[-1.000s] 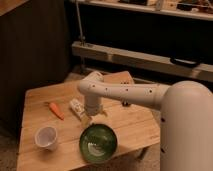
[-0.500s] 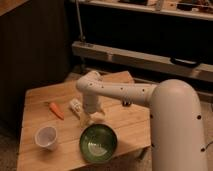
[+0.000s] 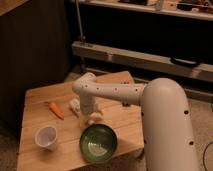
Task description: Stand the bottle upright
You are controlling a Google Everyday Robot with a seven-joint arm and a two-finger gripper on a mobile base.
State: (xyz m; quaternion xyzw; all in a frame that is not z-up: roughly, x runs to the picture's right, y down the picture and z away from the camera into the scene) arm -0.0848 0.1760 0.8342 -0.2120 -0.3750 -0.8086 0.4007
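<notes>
A low wooden table stands in a dim room with metal racking behind. Over the last second the arm has edged its gripper toward the bottle. The bottle has not moved and lies flat just beside the gripper, on the side nearer the carrot. The jaws are spread and empty, so the grasp is probably still to come.

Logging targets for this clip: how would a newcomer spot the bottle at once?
On the light wooden table, find the white robot arm whose gripper reaches down just behind the round green bowl. The small slim whitish plastic bottle lies on its side beside that arm, between it and the orange carrot; unlike the white cup nearer the front, it is slender and lying down.
</notes>
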